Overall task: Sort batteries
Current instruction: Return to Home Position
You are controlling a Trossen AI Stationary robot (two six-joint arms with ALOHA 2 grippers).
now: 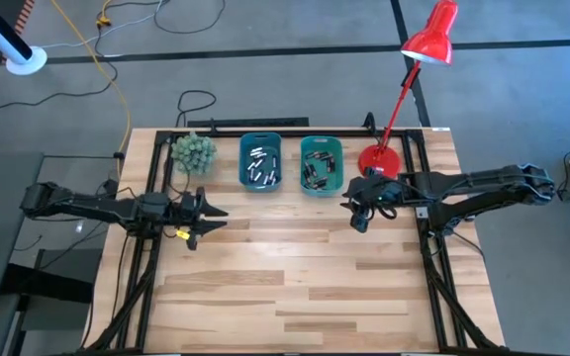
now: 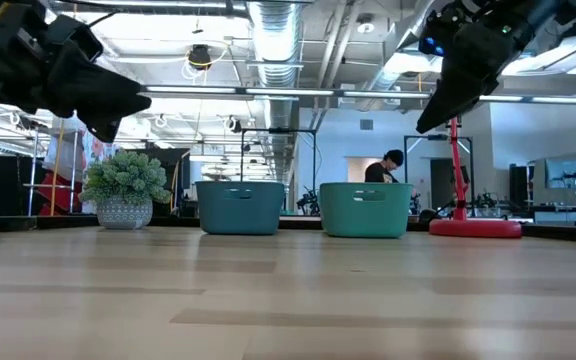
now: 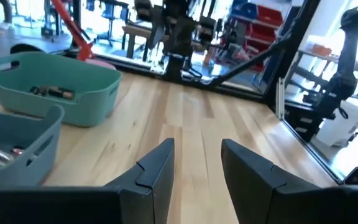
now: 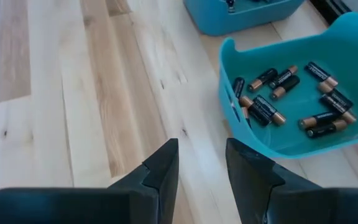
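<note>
Silver batteries point(image 1: 259, 165) lie in the blue bin point(image 1: 244, 148). Dark, copper-ended batteries point(image 4: 291, 93) lie in the green bin point(image 1: 336, 148) to its right. Both bins stand on the table at its far middle. My left gripper point(image 1: 220, 215) hovers at the table's left side, pointing level toward the right, open with nothing between its fingers point(image 3: 160, 165). My right gripper point(image 1: 350, 212) hovers just in front of the green bin point(image 4: 291, 143), tilted down toward the table. It is open and holds nothing.
A potted plant point(image 1: 193, 153) stands left of the bins, and a red desk lamp's base point(image 1: 377, 160) stands right of them. Bare wood point(image 1: 285, 287) spreads across the table's middle and near part. A person point(image 2: 388, 168) shows in the room beyond the table.
</note>
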